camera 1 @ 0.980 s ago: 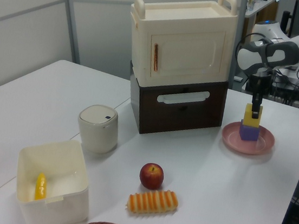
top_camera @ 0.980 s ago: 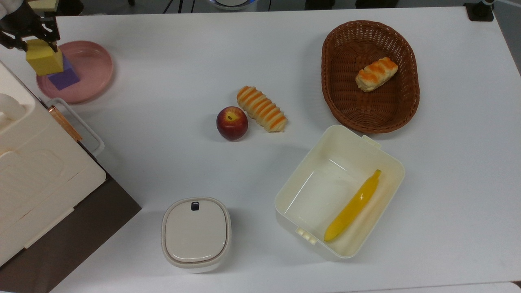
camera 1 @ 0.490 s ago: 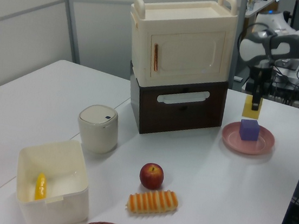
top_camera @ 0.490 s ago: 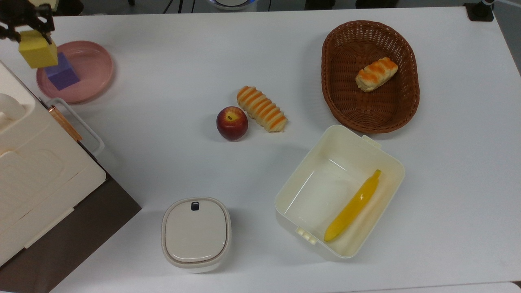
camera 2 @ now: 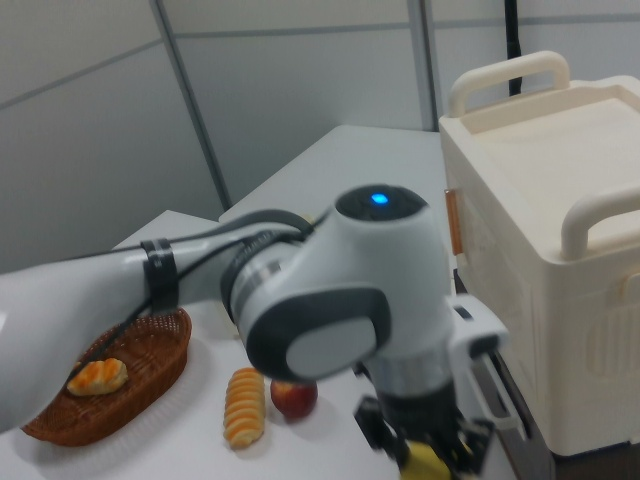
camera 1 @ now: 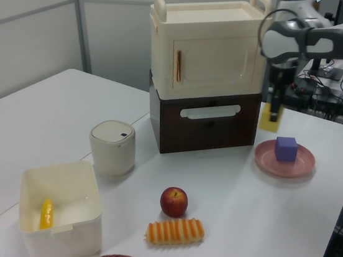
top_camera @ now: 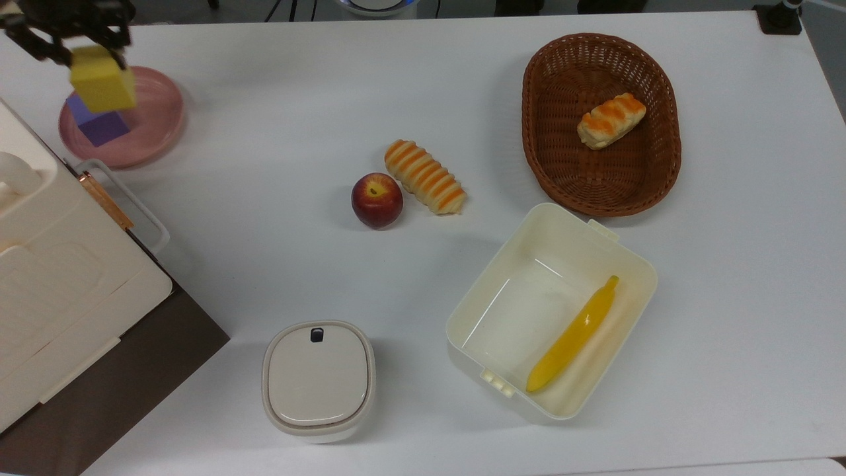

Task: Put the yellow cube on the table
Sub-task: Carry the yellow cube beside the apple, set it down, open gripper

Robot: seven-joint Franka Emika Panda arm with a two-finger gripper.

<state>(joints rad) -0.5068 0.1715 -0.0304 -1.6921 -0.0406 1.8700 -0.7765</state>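
Gripper: the gripper (top_camera: 92, 56) hangs above the table at the top view's upper left, its fingers clamped on the yellow cube; in the left view the gripper (camera 1: 273, 109) points straight down from the white arm (camera 1: 307, 42).
Yellow cube: the yellow cube (top_camera: 103, 87) sits between the fingers and juts out below them, held in the air; in the left view the yellow cube (camera 1: 269, 120) hangs clear of everything beneath it; in the right view a corner of the yellow cube (camera 2: 428, 462) shows under the wrist.
Table: the table (top_camera: 277, 119) lies below the gripper, white and flat, and the cube does not touch it.
Pink plate: the pink plate (top_camera: 162, 112) lies under and just beside the gripper in the top view; in the left view the pink plate (camera 1: 301, 169) is lower than the cube and toward the left view's right.
Purple cube: the purple cube (top_camera: 102, 127) rests on the plate, partly hidden by the held cube in the top view; in the left view the purple cube (camera 1: 286, 148) stands apart from the yellow one, below it and to the left view's right.
Cabinet: the cream cabinet (camera 1: 203, 48) on its dark brown base (camera 1: 203, 123) stands near the gripper, on the left view's left.
Apple: the apple (top_camera: 377, 199) lies well apart from the gripper, toward the middle of the table, touching or just beside the striped bread roll (top_camera: 424, 176).
Farther off: the lidded canister (top_camera: 318, 378), the open cream box (top_camera: 552, 311) with the banana (top_camera: 574, 335) in it, and the wicker basket (top_camera: 664, 172) holding a second bread (top_camera: 611, 119) all lie far from the gripper.
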